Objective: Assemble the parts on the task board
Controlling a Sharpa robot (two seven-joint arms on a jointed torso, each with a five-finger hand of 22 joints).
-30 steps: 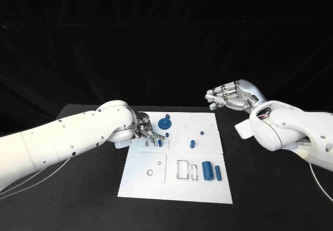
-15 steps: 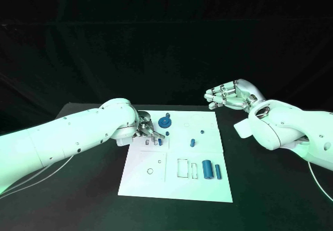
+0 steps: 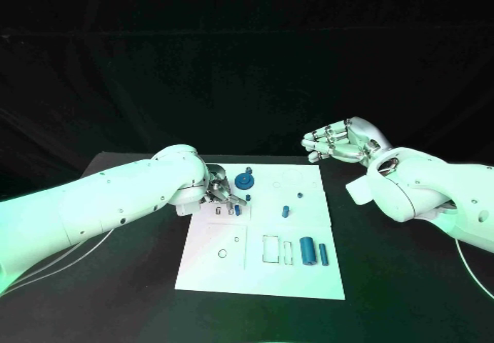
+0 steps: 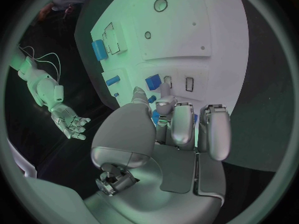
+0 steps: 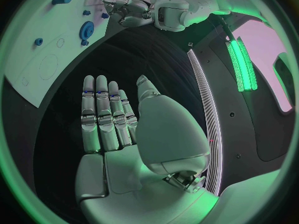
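While I stood watching: assembly was under way.
Task board (image 3: 221,275): white, mid-table.
Left hand (image 3: 218,193): fingers curled down at 1 small blue part (image 3: 238,210); grip unclear.
Right hand (image 3: 342,143): empty, raised beyond.
Advice: seat part squarely, gently.

A flat white rectangular task board (image 3: 258,275) is seen on a matte black table (image 3: 401,286). Small blue plastic parts are set on it, among them a toothed blue gear (image 3: 245,181) and a thick blue cylinder (image 3: 307,251). Black outlines (image 3: 270,249) are printed on the board.
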